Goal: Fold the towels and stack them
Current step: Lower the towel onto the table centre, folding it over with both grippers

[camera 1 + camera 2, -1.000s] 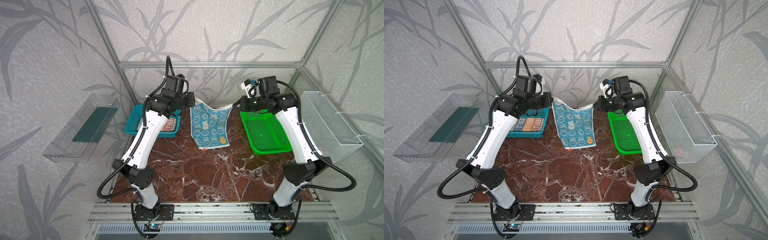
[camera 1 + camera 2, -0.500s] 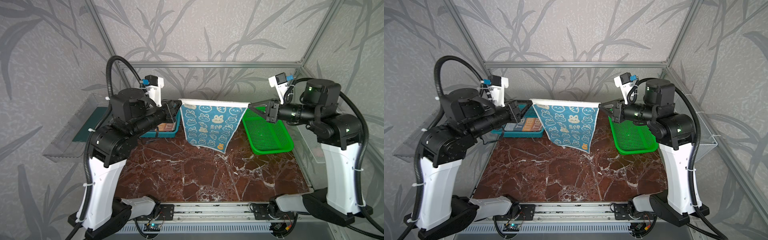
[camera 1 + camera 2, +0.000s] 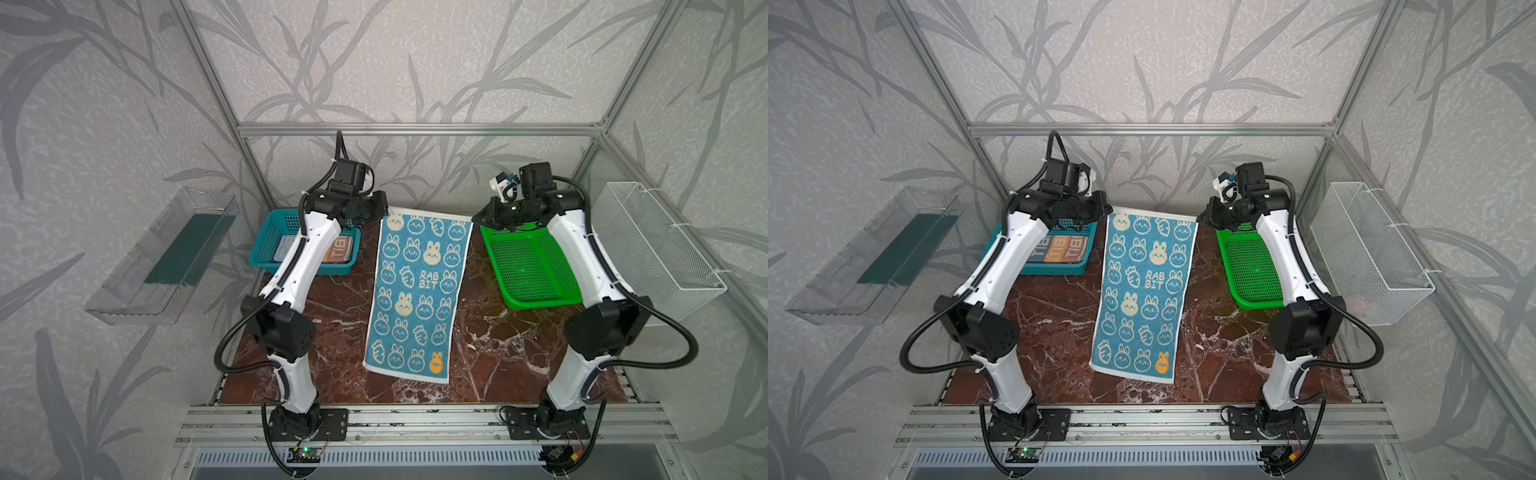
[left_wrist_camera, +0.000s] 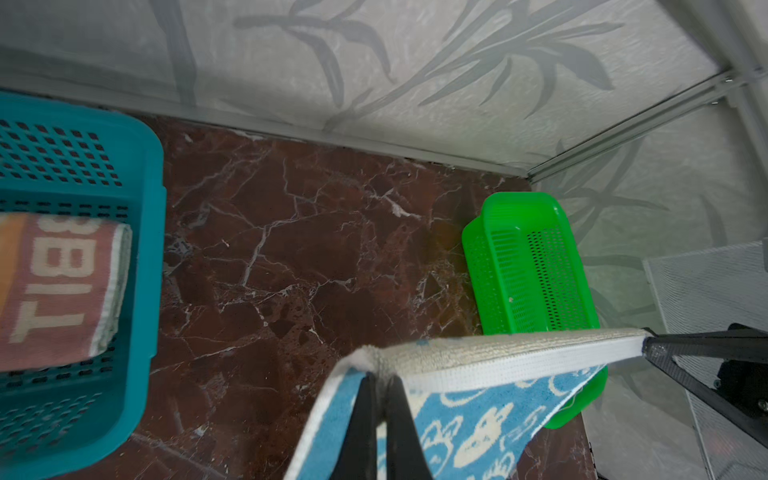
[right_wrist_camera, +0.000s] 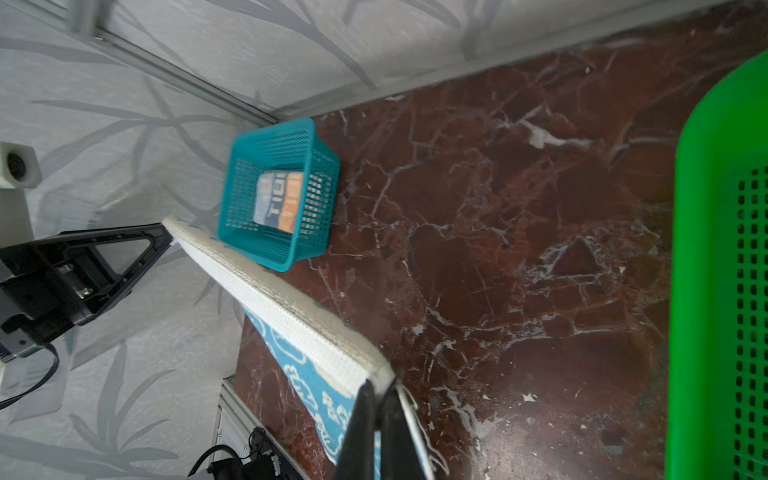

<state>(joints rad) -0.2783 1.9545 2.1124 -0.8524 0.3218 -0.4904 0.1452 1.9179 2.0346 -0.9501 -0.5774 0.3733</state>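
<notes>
Two grippers are closed on one blue towel (image 3: 417,291). The left gripper (image 4: 379,384) pinches one corner of its far edge and the right gripper (image 5: 380,395) pinches the other. That edge is stretched taut between them, raised off the table (image 3: 332,324). The rest of the blue towel is in the air, swung out from the grippers toward the arm bases. Just beyond the left gripper's outer side sits a teal basket (image 3: 266,241) holding folded towels (image 3: 1059,249). A green basket (image 3: 532,266) sits below the right gripper.
</notes>
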